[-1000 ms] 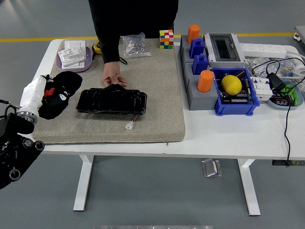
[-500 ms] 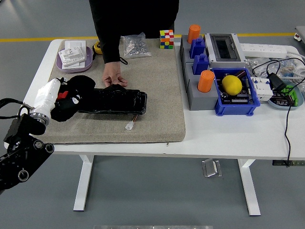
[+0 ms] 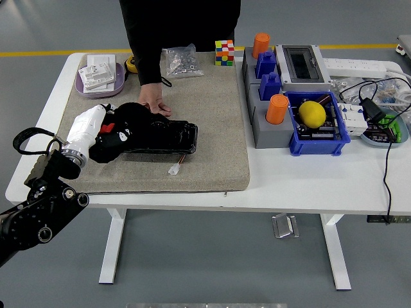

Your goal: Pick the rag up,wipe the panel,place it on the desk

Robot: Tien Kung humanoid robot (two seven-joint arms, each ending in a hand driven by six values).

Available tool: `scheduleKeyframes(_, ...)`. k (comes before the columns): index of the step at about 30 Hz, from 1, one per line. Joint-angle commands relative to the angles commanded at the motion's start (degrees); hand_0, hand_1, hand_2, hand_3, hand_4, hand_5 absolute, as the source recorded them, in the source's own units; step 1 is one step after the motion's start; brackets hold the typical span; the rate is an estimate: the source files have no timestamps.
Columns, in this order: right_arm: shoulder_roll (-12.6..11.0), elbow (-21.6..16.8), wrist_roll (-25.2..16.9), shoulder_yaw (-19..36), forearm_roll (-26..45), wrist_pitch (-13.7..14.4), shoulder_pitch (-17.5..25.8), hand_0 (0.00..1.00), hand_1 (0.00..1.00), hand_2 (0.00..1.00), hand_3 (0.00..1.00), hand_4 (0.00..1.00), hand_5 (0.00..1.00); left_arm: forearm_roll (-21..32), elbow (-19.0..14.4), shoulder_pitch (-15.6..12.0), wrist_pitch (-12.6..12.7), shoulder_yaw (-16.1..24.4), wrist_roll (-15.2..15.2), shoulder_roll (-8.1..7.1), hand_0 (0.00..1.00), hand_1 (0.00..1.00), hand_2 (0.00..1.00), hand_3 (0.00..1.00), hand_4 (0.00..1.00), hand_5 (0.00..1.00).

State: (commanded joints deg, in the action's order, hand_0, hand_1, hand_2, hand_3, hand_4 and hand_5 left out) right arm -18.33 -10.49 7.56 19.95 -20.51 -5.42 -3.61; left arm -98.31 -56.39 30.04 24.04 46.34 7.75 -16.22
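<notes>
**Rag on the left end of the panel, under the left hand**

On the left part of the grey mat [image 3: 212, 128], the black rag [image 3: 125, 131] lies over the left end of the black panel [image 3: 164, 136]. The left hand [image 3: 96, 125], with its white cover, comes in from the lower left corner and rests directly on the rag; its fingers are lost in the dark cloth, so I cannot tell if they are closed on the rag or only press on it. The rag hides the left end of the panel, and the rest of the panel extends to the right, uncovered and shiny.

At the far edge of the panel, a person's hand [image 3: 152, 104] lies flat on the mat, touching the rag and the panel's upper edge. The person stands at the far side of the table [image 3: 302, 183].

To the right of the panel the mat is bare up to its right edge; only a small white connector [image 3: 173, 170] lies just in front of the panel. Behind the panel there are a bag of screws [image 3: 180, 61] and a colour cube [image 3: 224, 52], well apart. A purple tray [image 3: 99, 77] stands at the far left corner. The grey and blue boxes [image 3: 323, 140] stand beyond the right edge of the mat.
</notes>
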Motion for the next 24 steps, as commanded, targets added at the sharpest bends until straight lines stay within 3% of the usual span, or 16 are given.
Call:
scheduleKeyframes(13,-0.73,-0.05,0.12,-1.28,0.55,-0.21,-0.55,0.775,0.731,0.733,0.612,0.910,0.593,0.82,-0.87,3.46,-1.35,-7.02,0.86,1.21,0.226,0.134,0.435,0.373,0.386,0.002)
scheduleKeyframes(24,-1.25,0.00,0.22,-2.37,1.21,-0.30,-1.18,0.775,0.731,0.732,0.611,0.910,0.591,2.06,-2.30,7.82,-2.87,-15.83,1.70,1.72,0.226,0.137,0.442,0.380,0.392,0.002)
